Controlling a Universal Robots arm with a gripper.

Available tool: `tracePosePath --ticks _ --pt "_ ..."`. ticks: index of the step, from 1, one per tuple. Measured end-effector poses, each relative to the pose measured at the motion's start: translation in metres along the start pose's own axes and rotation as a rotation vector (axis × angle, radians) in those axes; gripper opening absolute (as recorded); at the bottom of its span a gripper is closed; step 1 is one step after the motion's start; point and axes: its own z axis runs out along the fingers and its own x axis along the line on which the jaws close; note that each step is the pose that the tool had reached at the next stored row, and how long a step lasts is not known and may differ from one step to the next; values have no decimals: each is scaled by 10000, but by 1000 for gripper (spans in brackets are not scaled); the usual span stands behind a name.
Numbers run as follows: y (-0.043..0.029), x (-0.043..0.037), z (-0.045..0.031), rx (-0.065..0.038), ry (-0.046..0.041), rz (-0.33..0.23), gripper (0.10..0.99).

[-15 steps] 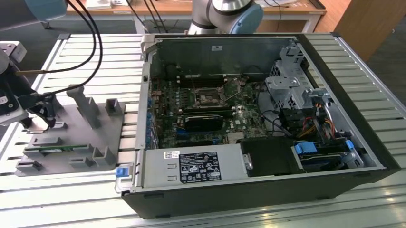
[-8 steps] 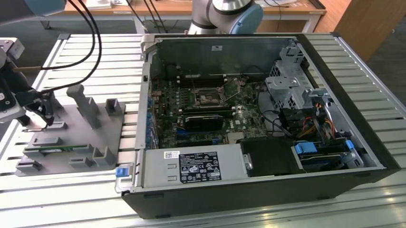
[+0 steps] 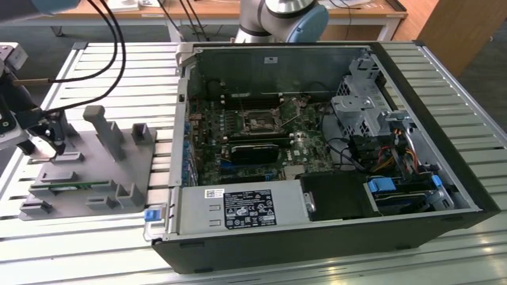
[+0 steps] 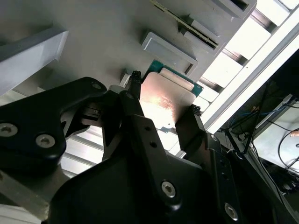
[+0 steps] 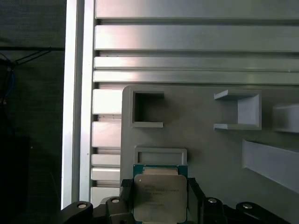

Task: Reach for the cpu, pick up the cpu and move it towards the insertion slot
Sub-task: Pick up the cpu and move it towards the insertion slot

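The cpu [image 5: 160, 198], a flat silver square with a green rim, lies between my gripper's [image 5: 160, 186] two black fingers [image 5: 127, 190]. In the second wrist view the cpu [image 4: 164, 99] shines, and the fingers [image 4: 196, 122] press against its two opposite edges. It sits low over the grey holder plate [image 5: 210, 154], beside a shallow pocket; I cannot tell if it is lifted. In the exterior view my gripper [image 3: 56, 148] is at the far left over the plate. The insertion slot [image 3: 259, 123] is the dark square socket on the green board inside the open case, well to the right.
The grey plate [image 3: 95, 178] carries several upright holders and a green memory stick [image 3: 67, 187]. The open black computer case [image 3: 443, 148] has high walls around the board. Black cables [image 3: 115, 53] hang down to the gripper. The slatted metal table [image 3: 119, 237] ends close by on the left.
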Motion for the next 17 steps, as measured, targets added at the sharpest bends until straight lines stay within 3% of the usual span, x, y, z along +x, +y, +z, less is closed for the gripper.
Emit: tracePosePath --ticks 17 --pt "15 5 -184 -1 -1 0 545"
